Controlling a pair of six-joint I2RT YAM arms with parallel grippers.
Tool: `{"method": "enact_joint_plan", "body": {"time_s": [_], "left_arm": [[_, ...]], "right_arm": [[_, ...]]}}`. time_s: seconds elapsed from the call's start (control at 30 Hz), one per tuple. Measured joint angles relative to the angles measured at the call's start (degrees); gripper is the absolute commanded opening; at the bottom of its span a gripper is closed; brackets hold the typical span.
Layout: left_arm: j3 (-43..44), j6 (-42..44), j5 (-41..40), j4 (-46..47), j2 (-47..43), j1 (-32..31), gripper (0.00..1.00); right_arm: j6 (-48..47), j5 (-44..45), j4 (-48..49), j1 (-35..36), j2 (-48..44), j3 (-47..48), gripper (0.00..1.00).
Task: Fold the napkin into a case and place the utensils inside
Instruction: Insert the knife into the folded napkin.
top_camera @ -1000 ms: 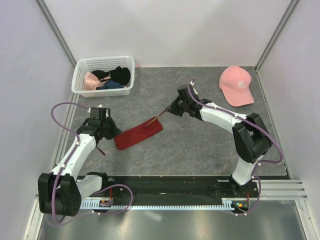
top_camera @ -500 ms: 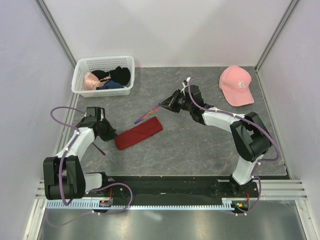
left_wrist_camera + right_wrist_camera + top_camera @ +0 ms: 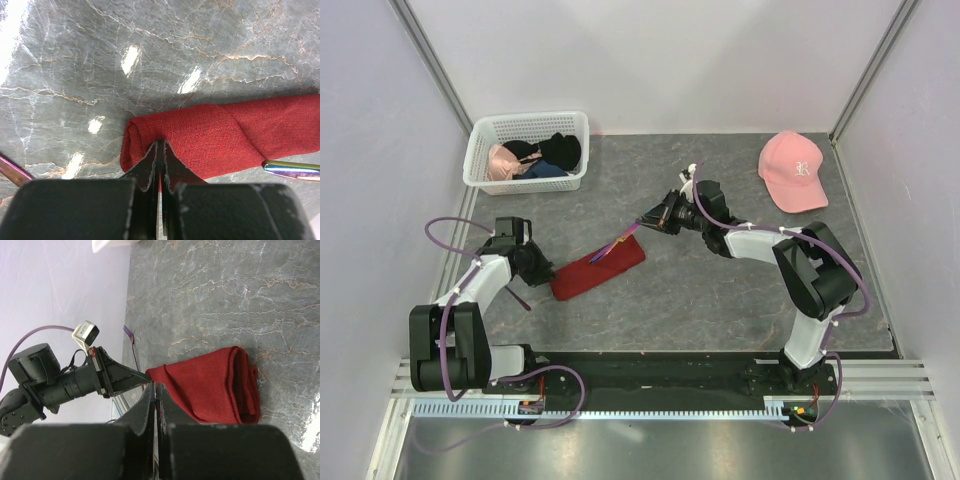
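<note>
Marble top (image 3: 720, 290), L hand (image 3: 159, 146) pinching case (image 3: 215, 132), utensil (image 3: 292, 170) end cut off

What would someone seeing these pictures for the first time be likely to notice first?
The dark red napkin, folded into a strip in the middle, stands out. The left hand pinches its left end, and the right hand holds a shiny utensil slanted down onto it. Next come the pink cap at the far right and the white basket of clothes at the far left.

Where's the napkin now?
The napkin lies left of centre in the top view, its left end in the left pincer, the utensil in the right pincer over it.
</note>
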Motion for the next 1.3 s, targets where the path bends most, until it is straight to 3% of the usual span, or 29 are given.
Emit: {"method": "enact_joint_plan", "body": {"time_s": [0.6, 1.3], "left_arm": [[-0.8, 0.0, 0.0, 1.2, 0.0, 0.0, 0.02], [-1.9, 0.0, 1.0, 2.4, -0.1, 0.3, 0.02]], "right_arm": [[-4.1, -3.0, 2.5, -1.9, 3.2, -1.3, 0.00], [8.7, 1.2, 18.4, 3.8, 10.4, -5.0, 0.00]]}}
